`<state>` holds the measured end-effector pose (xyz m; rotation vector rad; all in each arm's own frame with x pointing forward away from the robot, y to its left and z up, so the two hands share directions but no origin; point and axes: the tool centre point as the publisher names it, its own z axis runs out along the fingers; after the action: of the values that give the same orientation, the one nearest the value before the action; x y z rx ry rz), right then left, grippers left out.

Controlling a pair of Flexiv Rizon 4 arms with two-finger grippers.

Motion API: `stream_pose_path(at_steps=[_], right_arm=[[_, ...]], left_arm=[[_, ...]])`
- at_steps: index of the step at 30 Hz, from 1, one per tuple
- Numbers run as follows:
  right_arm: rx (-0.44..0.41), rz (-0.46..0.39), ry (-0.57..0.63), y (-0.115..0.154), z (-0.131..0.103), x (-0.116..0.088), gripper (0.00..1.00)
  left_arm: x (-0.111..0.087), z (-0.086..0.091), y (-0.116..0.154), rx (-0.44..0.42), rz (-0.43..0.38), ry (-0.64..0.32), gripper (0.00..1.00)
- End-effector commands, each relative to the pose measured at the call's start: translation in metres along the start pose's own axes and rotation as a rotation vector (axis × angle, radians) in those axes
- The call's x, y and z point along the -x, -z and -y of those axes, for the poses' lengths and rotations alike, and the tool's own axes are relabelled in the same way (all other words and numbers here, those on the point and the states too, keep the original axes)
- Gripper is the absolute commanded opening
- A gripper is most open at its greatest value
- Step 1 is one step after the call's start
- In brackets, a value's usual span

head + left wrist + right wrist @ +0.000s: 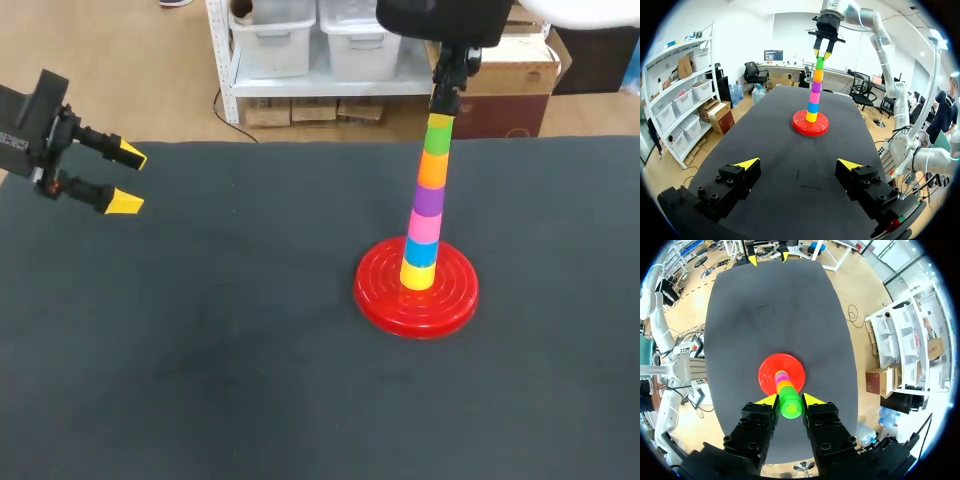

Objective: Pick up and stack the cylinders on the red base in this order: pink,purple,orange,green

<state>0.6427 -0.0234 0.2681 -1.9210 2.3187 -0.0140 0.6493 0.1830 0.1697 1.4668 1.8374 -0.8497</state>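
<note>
Jaws of the left arm point(30, 130) stand released and spread wide with nothing between them, and the whole tower lies well ahead of them across the dark worktop point(200, 380). The red base point(380, 300) sits under the right arm's jaws and carries one upright column. From the bottom it runs yellow cylinder point(418, 275), blue cylinder point(421, 252), pink cylinder point(424, 226), purple cylinder point(428, 201), orange cylinder point(433, 170) and green cylinder point(437, 138). The column's long axis runs straight down, away from the right jaws. The right arm point(440, 20) comes down from above, and its jaws are clenched on the green cylinder, one yellow tip against each side. What matters for the coming move, I judge, is that the green piece sits squarely on the orange one, directly between and below those jaws, so letting go and lifting straight up should leave the stack standing. The right arm is plainly the nearer. The left wrist view shows the tower side-on with the tips straddling its top. The right wrist view looks down the column and shows both tips touching the green. The head view hides this behind the wrist.
</note>
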Motion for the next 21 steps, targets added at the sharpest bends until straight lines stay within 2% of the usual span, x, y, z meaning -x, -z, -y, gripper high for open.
stream_pose_path(at_steps=[1, 21], right_arm=[[0.009, -0.006, 0.003, -0.003, 0.003, 0.002, 0.0], [0.078, -0.051, 0.024, -0.033, -0.006, 0.003, 0.0]], left_arm=[[-0.001, 0.0, 0.0, 0.002, 0.002, -0.002, 1.0], [-0.001, 0.0, 0.0, 0.002, 0.002, -0.002, 1.0]])
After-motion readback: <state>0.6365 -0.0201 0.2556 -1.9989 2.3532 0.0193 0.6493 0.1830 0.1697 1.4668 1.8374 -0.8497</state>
